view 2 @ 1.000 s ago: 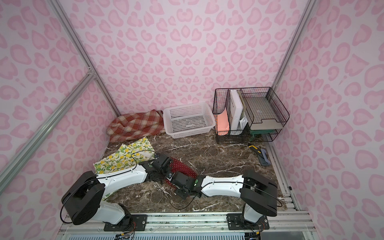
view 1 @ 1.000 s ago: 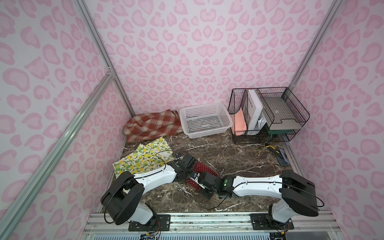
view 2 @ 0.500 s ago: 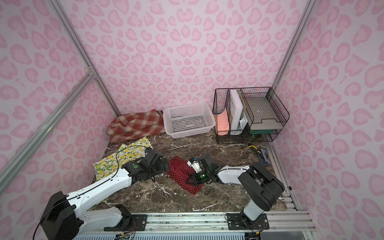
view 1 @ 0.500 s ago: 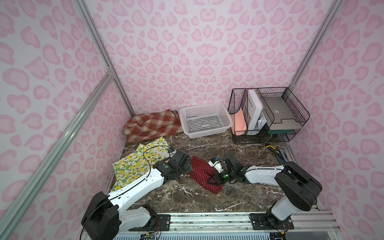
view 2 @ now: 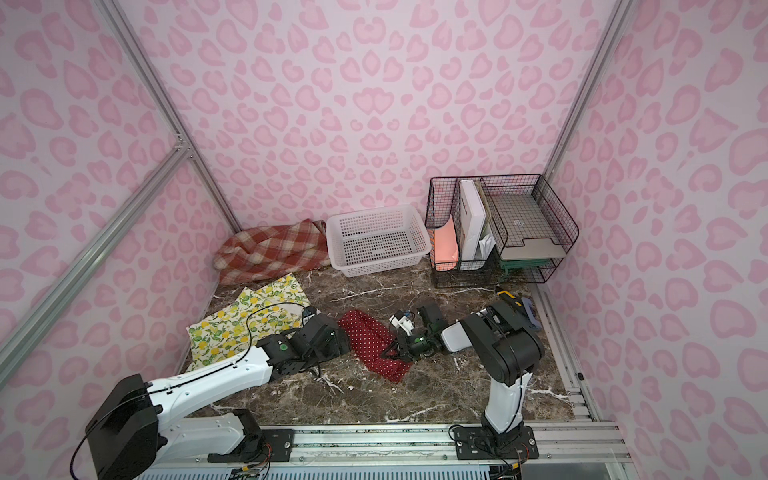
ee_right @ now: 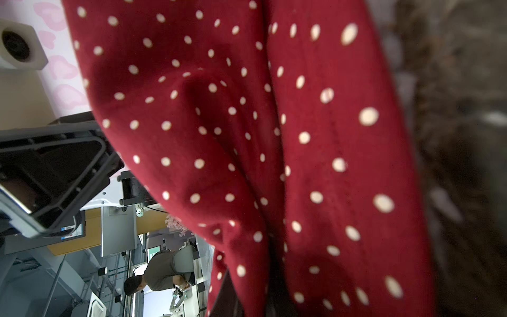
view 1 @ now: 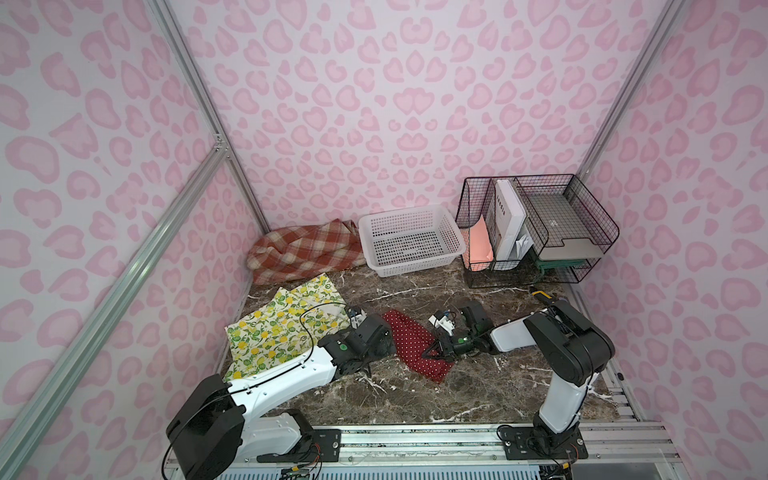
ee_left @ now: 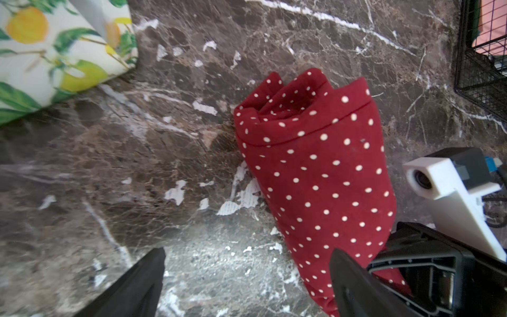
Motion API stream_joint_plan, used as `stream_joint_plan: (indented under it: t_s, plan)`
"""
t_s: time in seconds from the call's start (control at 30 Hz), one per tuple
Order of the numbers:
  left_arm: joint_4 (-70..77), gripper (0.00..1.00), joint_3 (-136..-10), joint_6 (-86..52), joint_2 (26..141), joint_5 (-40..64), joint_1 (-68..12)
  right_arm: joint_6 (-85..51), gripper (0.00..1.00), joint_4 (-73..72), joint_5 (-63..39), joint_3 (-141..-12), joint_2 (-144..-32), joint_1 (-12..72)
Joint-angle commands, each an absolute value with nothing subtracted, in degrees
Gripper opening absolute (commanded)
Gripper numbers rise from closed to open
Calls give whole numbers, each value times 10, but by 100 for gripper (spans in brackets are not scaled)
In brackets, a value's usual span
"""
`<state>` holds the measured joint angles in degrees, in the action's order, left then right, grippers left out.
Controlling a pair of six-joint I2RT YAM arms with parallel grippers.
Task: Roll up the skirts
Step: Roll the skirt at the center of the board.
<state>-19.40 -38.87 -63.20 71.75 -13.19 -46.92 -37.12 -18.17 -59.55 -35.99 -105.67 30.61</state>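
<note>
**Top views.** In both top views the red polka-dot skirt (view 1: 415,349) (view 2: 376,345) lies loosely rolled near the middle of the marble table (view 1: 415,399), between the two arms. The left gripper (view 1: 385,341) sits just beside the roll's left edge. The right gripper (view 1: 430,355) rests on its right side, jaws drawn together on a fold of the cloth. The lemon-print skirt (view 1: 282,328) lies flat at the table's left. The plaid skirt (view 1: 303,251) is bunched in the far left corner, next to the white basket (view 1: 415,266). A wire organizer (view 1: 540,232) stands at the far right.

**Left wrist view.** The left gripper (ee_left: 247,260) has its jaws wide apart and holds nothing. One of its fingers (ee_left: 351,282) overlaps the red polka-dot skirt (ee_left: 315,170), whose layered end faces away.

**Right wrist view.** The red polka-dot skirt (ee_right: 274,137) fills the frame, its cloth pinched at the dark fingers (ee_right: 227,296).
</note>
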Motion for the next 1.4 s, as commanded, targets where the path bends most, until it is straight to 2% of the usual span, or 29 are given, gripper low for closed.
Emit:
stream_joint_plan:
  t_s: [0.0, 0.3, 0.47, 0.53, 0.6, 0.67, 0.73, 0.8, 1.0, 1.07, 1.23, 1.37]
  plan:
    - [-112, 98, -386, -667, 744, -147, -480, -332, 0, -103, -524, -356, -1066, 305]
    - [20, 97, -372, -698, 843, -182, -485, -325, 0, -103, -526, -362, -1084, 314]
    - [22, 85, -378, -723, 909, -203, -486, -321, 0, -95, -526, -365, -1082, 310]
    - [9, 71, -377, -727, 913, -223, -486, -315, 0, -82, -516, -366, -1079, 311]
    - [-37, 47, -390, -729, 916, -246, -486, -305, 2, -58, -500, -370, -1069, 310]
    - [-64, 20, -404, -727, 918, -261, -486, -293, 12, -24, -470, -375, -1052, 311]
    - [-94, 0, -420, -728, 926, -273, -486, -284, 23, 1, -452, -378, -1037, 312]
    - [-98, 0, -424, -730, 932, -278, -486, -279, 33, 20, -440, -378, -1026, 313]
    - [-92, 0, -422, -721, 931, -285, -486, -266, 42, 58, -397, -376, -999, 316]
    - [-114, 0, -433, -722, 932, -290, -486, -257, 49, 86, -367, -384, -981, 317]
    - [-149, 0, -454, -709, 928, -280, -486, -226, 60, 233, -195, -431, -848, 343]
    - [-167, 0, -468, -691, 926, -275, -486, -233, 63, 323, -85, -469, -761, 382]
